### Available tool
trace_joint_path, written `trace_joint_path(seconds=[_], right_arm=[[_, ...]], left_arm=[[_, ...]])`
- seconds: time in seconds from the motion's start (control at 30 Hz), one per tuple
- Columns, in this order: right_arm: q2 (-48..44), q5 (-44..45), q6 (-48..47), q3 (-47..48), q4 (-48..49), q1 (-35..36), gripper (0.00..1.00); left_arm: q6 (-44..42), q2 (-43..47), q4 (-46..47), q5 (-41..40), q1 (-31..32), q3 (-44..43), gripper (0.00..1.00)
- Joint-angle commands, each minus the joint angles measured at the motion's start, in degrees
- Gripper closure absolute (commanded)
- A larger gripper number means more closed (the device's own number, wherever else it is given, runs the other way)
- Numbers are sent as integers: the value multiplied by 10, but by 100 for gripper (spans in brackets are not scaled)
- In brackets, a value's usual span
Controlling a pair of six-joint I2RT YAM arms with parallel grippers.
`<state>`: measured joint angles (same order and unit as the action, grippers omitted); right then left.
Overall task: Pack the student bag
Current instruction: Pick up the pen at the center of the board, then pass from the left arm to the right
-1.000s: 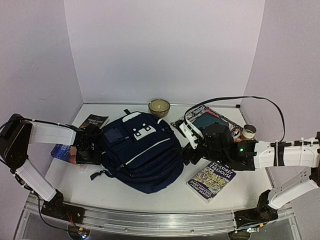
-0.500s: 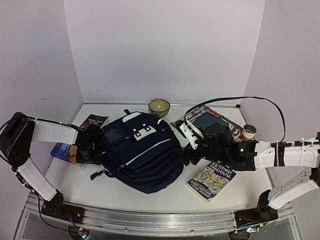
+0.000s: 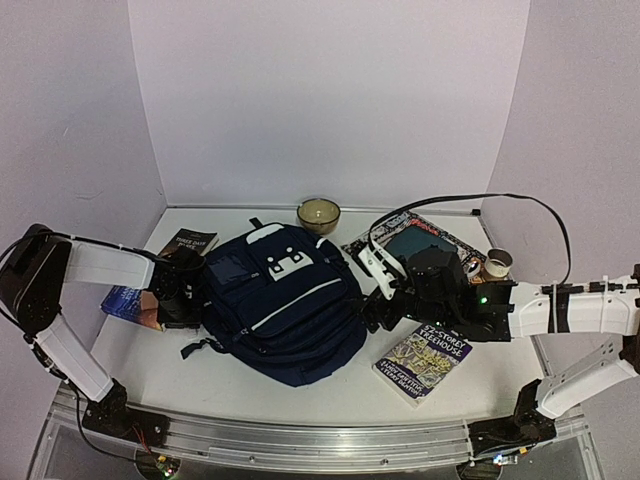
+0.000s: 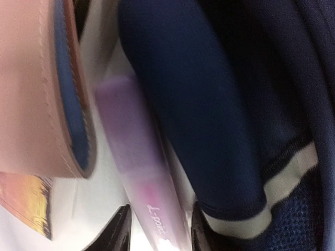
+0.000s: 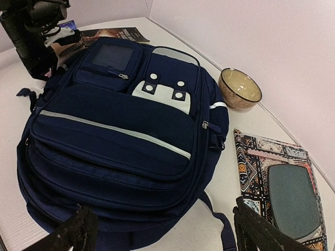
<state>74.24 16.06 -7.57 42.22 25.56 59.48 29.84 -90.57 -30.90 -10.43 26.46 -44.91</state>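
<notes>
Left fingers (image 4: 119,233) straddling marker (image 4: 137,167), student bag (image 4: 209,104) beside

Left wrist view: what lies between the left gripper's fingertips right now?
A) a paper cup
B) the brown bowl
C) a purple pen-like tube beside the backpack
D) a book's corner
C: a translucent purple tube with white script runs between the fingertips of the left gripper, alongside the navy student bag. Whether they pinch it is unclear.
</notes>
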Motion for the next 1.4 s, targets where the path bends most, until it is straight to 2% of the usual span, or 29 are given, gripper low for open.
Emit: trace_joint_path(seconds=[0.0,0.13,0.4,0.5,0.7,0.93,1.03,1.2,1.37], right_arm=[[4,-8,8,13,14,-2,9],[6,-19,13,19,12,-2,2],[20,-47,50,50,-3,-2,2],[33,-49,71,67,-6,-2,2],[76,-75,192,130,-20,-2,2],[146,-147,338,198,-26,-2,2],[162,-155,398,215,-25,-2,3],[191,-156,480,244,-29,-2,10],[227,-181,540,267,-34,-2,21]], left_arm=[[-5,18,-11,36,0,21,73],[0,33,-12,41,0,29,84],[15,117,-15,50,0,29,99],[14,153,-15,67,0,28,100],[28,224,-2,143,1,20,100],[68,278,45,227,19,15,100],[89,284,77,233,53,18,100],[117,255,139,196,149,7,100],[121,227,194,188,186,-3,100]])
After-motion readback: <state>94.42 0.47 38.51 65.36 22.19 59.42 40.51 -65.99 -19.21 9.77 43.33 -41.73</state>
